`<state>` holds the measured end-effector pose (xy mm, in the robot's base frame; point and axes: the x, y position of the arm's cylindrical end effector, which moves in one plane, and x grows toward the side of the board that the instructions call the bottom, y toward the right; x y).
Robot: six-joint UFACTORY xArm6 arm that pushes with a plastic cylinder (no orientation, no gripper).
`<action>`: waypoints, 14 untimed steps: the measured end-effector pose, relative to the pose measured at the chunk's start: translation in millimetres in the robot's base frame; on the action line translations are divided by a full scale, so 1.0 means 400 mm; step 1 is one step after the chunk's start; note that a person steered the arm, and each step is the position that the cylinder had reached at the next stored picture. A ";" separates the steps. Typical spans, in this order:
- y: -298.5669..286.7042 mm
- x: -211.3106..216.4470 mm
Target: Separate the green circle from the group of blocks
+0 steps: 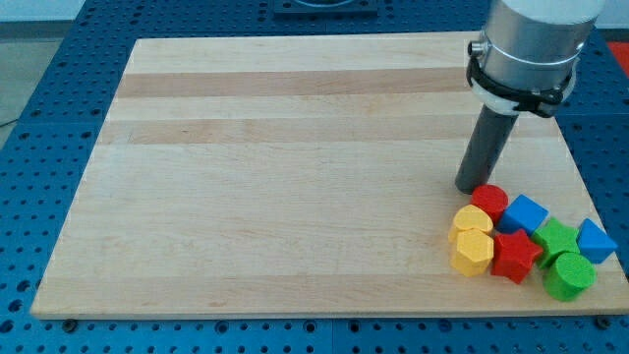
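Observation:
The green circle (pixel 569 275) lies at the bottom right of a tight group of blocks near the board's bottom right corner. It touches a green star (pixel 554 239) above it and sits next to a red star (pixel 515 257). The group also holds a red circle (pixel 489 202), a blue cube (pixel 525 213), a blue triangle (pixel 595 240), a yellow heart (pixel 471 221) and a yellow hexagon (pixel 473 253). My tip (pixel 469 187) stands just above and left of the red circle, at the group's upper left, far from the green circle.
The wooden board (pixel 295 167) lies on a blue perforated table (pixel 39 147). The group sits close to the board's right and bottom edges. The arm's grey body (pixel 531 44) hangs over the board's top right.

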<state>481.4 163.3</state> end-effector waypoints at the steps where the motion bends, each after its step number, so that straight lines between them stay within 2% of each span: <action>1: 0.000 -0.020; 2: -0.002 -0.138; 3: 0.075 -0.275; 5: 0.431 -0.301; 6: 0.455 -0.290; 7: 0.456 -0.236; 8: 0.454 -0.139; 9: 0.455 -0.128; 12: 0.454 0.096; 14: 0.441 0.335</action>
<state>615.4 339.7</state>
